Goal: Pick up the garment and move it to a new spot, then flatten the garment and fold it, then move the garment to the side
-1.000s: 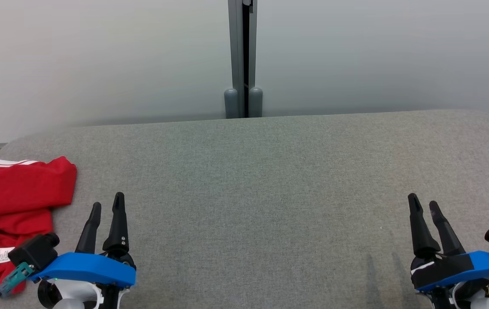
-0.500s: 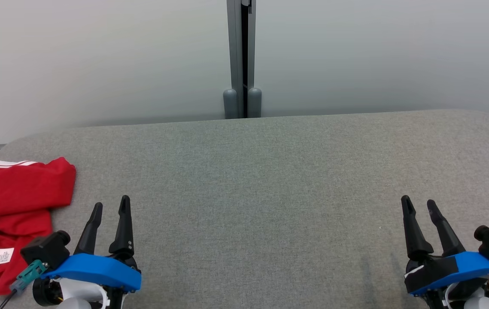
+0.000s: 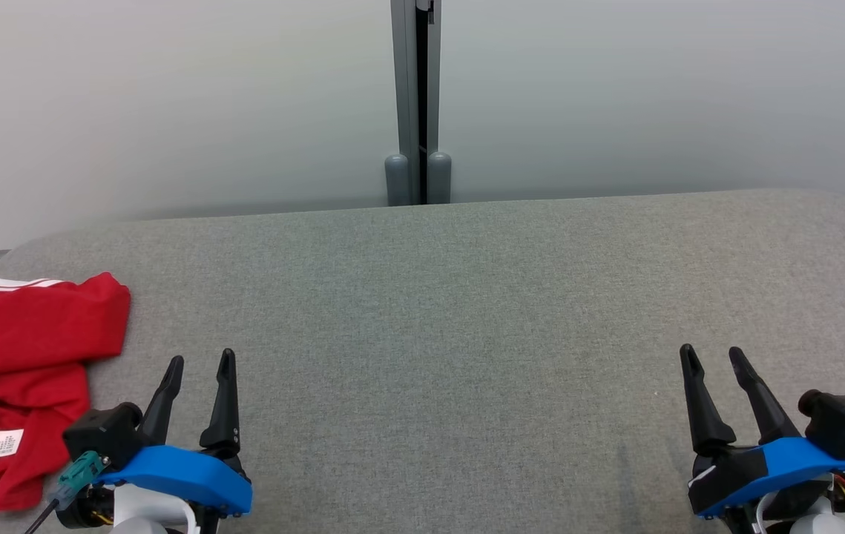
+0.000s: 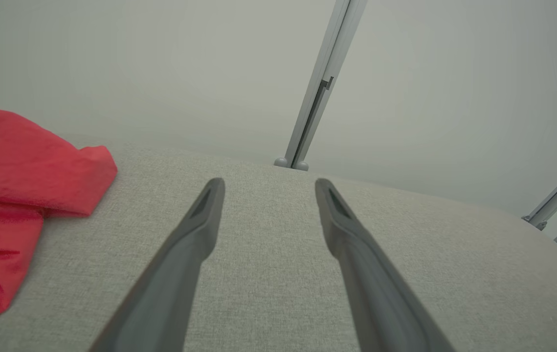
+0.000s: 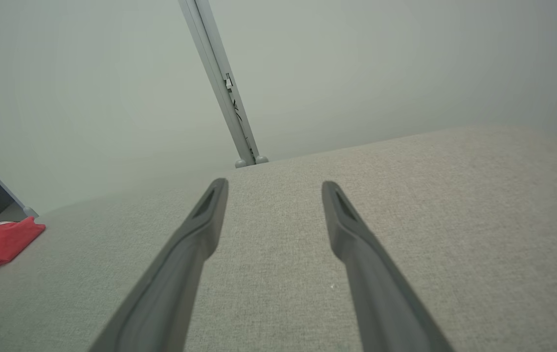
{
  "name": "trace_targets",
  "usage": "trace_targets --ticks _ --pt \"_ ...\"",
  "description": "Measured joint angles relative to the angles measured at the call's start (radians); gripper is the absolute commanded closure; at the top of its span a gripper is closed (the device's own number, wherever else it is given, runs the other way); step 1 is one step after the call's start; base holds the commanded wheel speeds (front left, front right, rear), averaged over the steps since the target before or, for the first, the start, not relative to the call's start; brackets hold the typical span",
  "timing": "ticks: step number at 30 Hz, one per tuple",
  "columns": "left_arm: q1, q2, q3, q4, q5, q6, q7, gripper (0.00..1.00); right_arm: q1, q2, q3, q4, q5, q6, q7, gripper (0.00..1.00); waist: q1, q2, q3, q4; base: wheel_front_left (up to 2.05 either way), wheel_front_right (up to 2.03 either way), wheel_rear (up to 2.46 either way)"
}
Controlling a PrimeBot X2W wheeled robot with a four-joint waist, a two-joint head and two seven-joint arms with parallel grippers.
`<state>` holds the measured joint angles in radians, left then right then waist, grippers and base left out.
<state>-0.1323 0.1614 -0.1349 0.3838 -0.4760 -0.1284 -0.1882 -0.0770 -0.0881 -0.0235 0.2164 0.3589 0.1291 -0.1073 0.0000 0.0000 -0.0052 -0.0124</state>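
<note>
The garment (image 3: 21, 348), red with white stripes, lies just to the left of our left gripper (image 3: 202, 357), close by but not touching the fingers. It sits bunched at the table's (image 3: 452, 297) left edge, one part doubled loosely over another, with a white label (image 3: 5, 443) turned up on the portion nearest us. In the left wrist view a rounded red corner lies left of the fingertips, short of them. From the right gripper (image 3: 710, 350) the garment is far off to the left, across the whole width of the table.

Both grippers are released, fingers spread and holding nothing, each low over bare grey cloth with its tips pointing away from us toward a grey post (image 3: 418, 96) behind the table.

We judge that very little of the task shows as done. The garment looks rumpled, neither spread flat nor squarely folded, so we read the pick-up as not yet made. Moving it toward the middle, flattening, folding and setting aside would all be left. A loose fold already parked at the side cannot be ruled out entirely, though the uneven lie speaks against that.
</note>
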Motion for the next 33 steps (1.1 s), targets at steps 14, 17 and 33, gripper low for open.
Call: trace_targets --ticks 14,17,33 --pt "-0.015 0.002 -0.01 0.05 0.103 0.005 -0.03 0.0 0.0 0.004 0.002 0.014 -0.1 0.0 -0.006 0.0 0.0 0.0 -0.002 -0.001 0.0 0.0 0.0" --pt "-0.016 0.002 -0.01 0.062 0.12 0.005 -0.035 0.0 0.0 0.005 -0.001 0.016 -0.123 0.0 -0.009 0.0 0.0 0.0 -0.002 -0.001 0.0 0.0 0.0" --pt "-0.026 0.002 -0.011 0.097 0.207 0.01 -0.065 0.0 0.002 0.02 -0.013 0.021 -0.216 0.0 -0.035 0.0 0.0 0.0 -0.003 -0.008 0.0 0.0 0.0"
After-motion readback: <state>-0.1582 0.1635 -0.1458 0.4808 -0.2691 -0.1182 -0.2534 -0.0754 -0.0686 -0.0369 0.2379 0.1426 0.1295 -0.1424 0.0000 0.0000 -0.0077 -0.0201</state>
